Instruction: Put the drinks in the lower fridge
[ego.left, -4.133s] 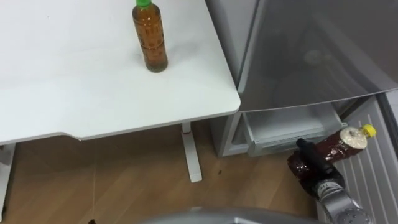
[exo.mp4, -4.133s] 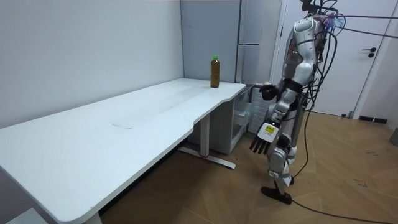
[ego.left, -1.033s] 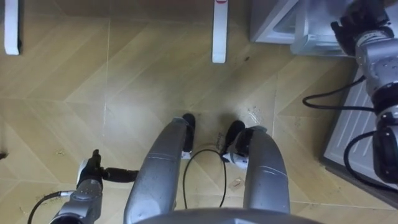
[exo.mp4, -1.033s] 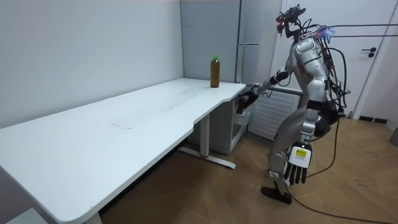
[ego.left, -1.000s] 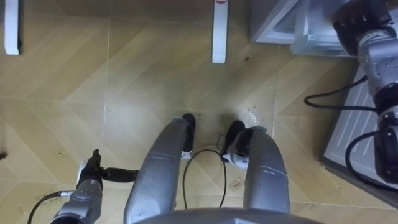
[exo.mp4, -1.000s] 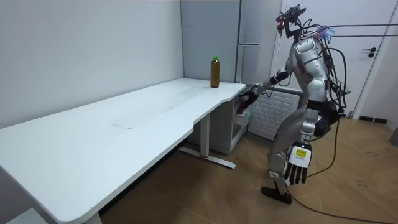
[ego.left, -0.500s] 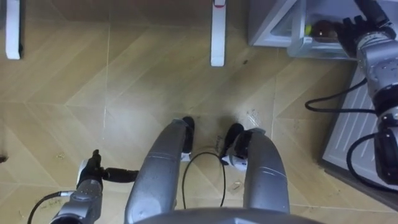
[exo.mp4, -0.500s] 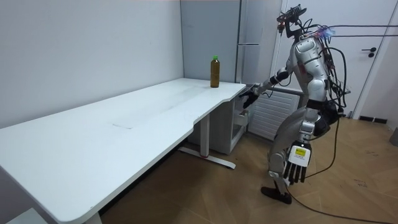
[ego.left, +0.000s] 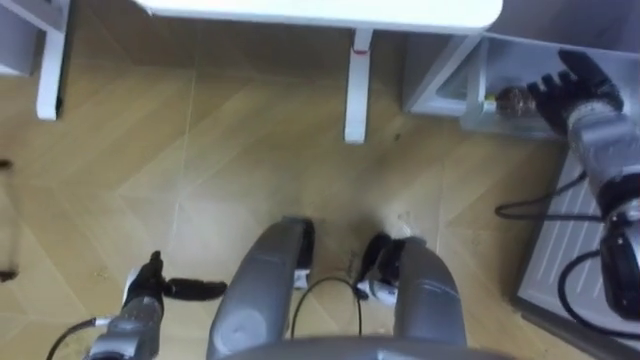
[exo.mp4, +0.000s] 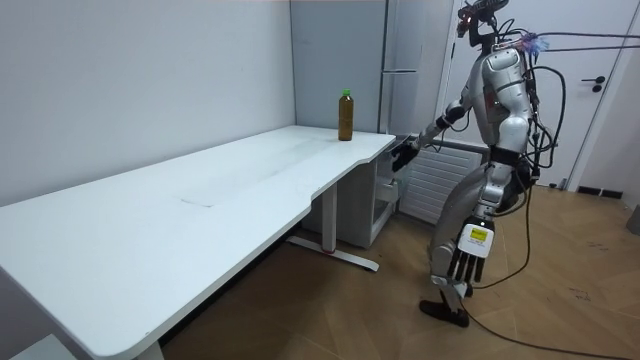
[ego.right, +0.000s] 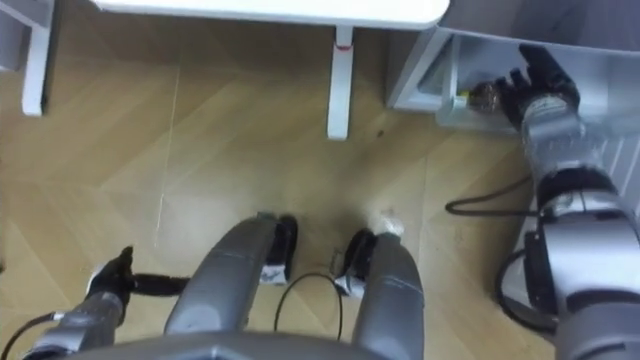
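Freed, the bottle (ego.left: 512, 100) lies in the drawer (ego.left: 500, 127) at two o'clock, inside its rim; right hand (ego.left: 578, 88) spread, empty. Left hand (ego.left: 150, 290) hangs open.

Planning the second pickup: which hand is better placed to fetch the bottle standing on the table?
Probably the right hand: open, empty and raised near the table corner, by the fridge. The left hand hangs low at its side, farther from the bottle.
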